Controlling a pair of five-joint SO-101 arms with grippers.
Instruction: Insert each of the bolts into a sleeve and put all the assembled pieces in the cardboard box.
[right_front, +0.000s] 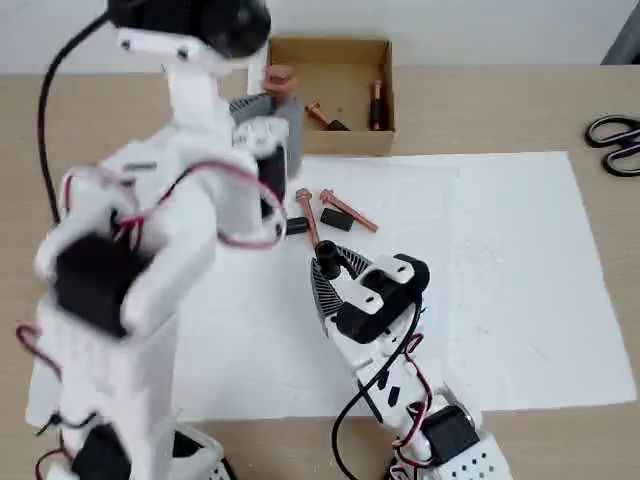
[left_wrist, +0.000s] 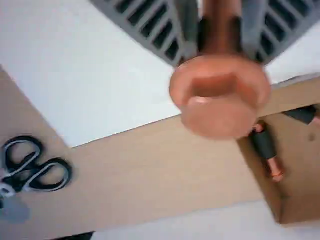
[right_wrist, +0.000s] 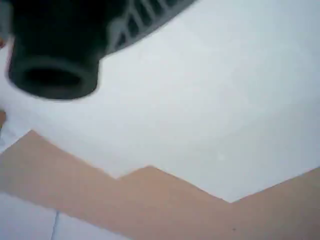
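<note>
My left gripper (right_front: 277, 102) is shut on a copper bolt (right_front: 279, 78), head up, at the near left corner of the cardboard box (right_front: 385, 139). Up close the bolt's (left_wrist: 218, 90) shank runs between the grey fingers (left_wrist: 145, 25), with something dark around it. Two assembled pieces (right_front: 325, 117) (right_front: 377, 103) lie in the box (left_wrist: 295, 200). My right gripper (right_front: 328, 264) stands mid-paper, shut on a black sleeve (right_front: 327, 260), whose open end (right_wrist: 52, 75) faces the camera. Two more bolts (right_front: 307, 215) (right_front: 350, 211) with black sleeves lie on the white paper between the grippers.
White paper (right_front: 500, 280) covers the middle of the wooden table. Black-handled scissors (right_front: 615, 145) lie at the table's far right, off the paper, and appear as scissors (left_wrist: 35, 167) in the left wrist view.
</note>
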